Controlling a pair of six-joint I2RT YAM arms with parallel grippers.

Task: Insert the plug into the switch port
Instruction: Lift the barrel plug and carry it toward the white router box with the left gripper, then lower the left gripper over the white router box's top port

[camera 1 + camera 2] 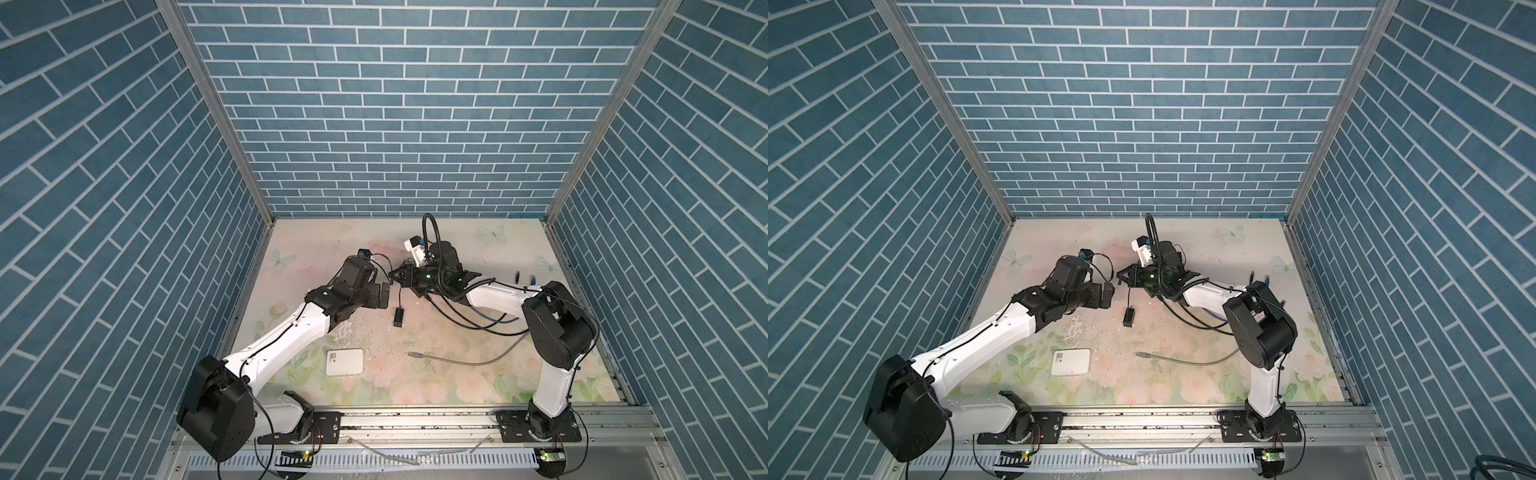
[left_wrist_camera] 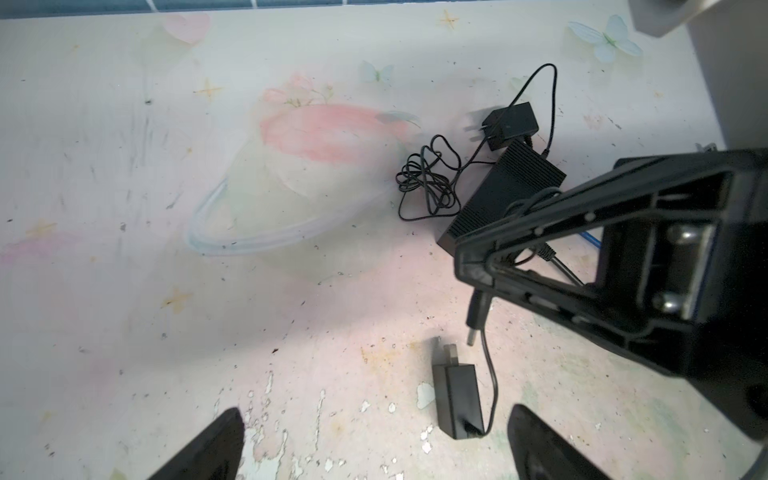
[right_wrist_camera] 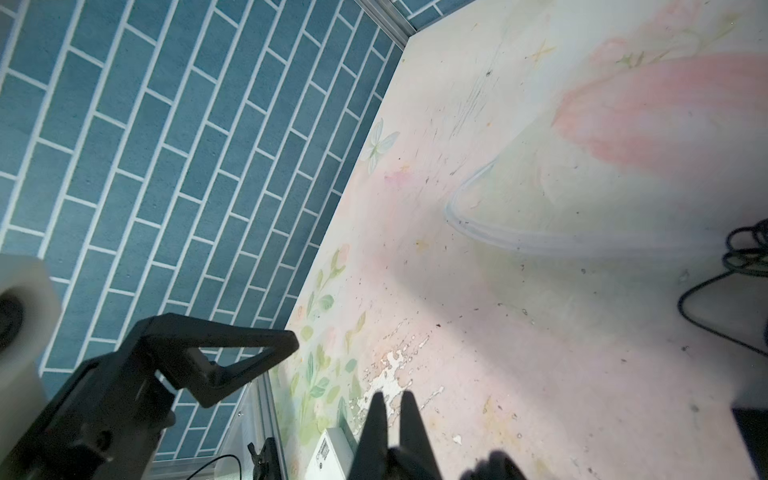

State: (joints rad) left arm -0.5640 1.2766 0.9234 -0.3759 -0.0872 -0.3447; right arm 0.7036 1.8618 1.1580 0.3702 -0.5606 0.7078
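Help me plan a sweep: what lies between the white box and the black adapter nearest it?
Nothing: in both top views only bare, chipped table separates the white box from that black adapter.

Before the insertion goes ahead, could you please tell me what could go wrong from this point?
1. The right end effector pinches the plug only at its rear end, so it may pivot when pushed in.
2. The open left end effector holds nothing, so the switch could slide when pushed.
3. The plug's cable runs to the adapter on the table; it may drag, or snag the tangled cord beside the switch.
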